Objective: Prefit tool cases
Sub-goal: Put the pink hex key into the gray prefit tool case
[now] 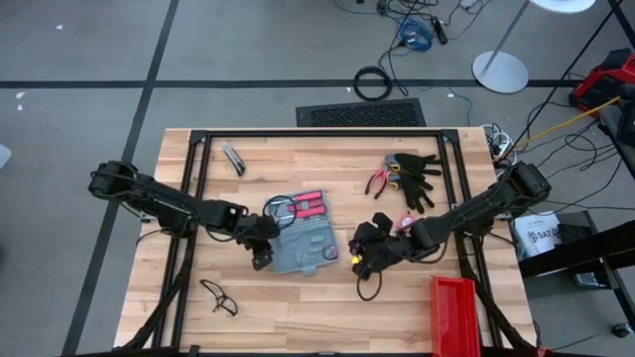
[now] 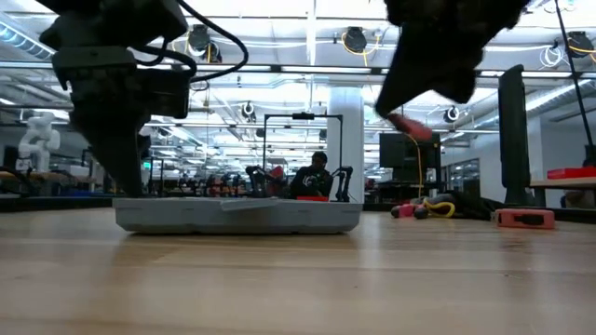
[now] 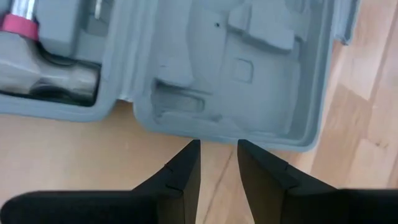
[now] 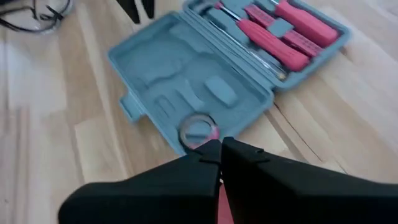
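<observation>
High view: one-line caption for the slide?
Open tool case mid-table; left gripper at its near-left corner, right gripper just off its right edge; red bin at the near edge.

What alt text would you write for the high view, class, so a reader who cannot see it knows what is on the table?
An open blue-grey tool case lies mid-table, red-handled tools in its far half. The left gripper sits by its left edge, the shut right gripper to its right. Around it: black gloves, pliers, safety glasses, a red bin.
</observation>
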Available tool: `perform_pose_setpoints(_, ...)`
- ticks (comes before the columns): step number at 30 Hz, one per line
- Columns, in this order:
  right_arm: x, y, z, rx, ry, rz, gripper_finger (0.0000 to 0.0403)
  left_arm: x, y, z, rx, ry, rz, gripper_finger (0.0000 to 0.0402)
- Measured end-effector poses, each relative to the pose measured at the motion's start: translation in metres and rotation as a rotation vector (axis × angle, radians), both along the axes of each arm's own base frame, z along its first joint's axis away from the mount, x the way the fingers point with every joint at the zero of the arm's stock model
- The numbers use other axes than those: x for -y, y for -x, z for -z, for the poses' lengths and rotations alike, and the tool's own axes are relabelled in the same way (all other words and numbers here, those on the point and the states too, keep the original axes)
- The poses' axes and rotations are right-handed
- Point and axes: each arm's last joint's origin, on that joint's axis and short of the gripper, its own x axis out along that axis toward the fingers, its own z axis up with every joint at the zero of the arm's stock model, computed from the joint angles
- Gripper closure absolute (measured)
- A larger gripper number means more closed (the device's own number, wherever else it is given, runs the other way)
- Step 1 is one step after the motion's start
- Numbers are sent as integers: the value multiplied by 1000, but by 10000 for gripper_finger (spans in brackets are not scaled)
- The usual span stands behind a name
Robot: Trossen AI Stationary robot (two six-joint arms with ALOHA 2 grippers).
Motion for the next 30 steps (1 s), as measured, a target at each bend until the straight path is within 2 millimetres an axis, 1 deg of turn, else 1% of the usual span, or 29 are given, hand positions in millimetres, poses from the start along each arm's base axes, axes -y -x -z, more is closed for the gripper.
perform_pose_setpoints(4,10,-23,4,57,-53,-55,403,-2,-1,0,12,-46,-18,290)
perform_pose_setpoints(7,15,-47,11,16,-61,-92,403,-4,-1,0,22,-100,-29,290)
perform_pose_setpoints(11,13,-86,20,-74,-90,-155,403,-6,0,0,11,-154,-54,290)
perform_pose_setpoints(13,12,-103,23,-110,-97,-166,403,-7,0,-3,-6,-184,-71,290)
perform_pose_setpoints(15,11,-115,26,-133,-101,-166,403,-7,-1,-9,-30,-223,-83,290)
perform_pose_setpoints(19,18,-129,22,-122,-173,-146,403,-6,5,-21,-90,-377,-99,290)
perform_pose_setpoints(23,30,-132,22,-107,-263,-33,403,-5,19,-40,-117,-648,-131,290)
perform_pose_setpoints(26,36,-135,21,-76,-322,35,403,-5,29,-51,-93,-818,-132,290)
perform_pose_setpoints(30,38,-140,19,-20,-415,81,403,-6,37,-61,-52,-992,-119,290)
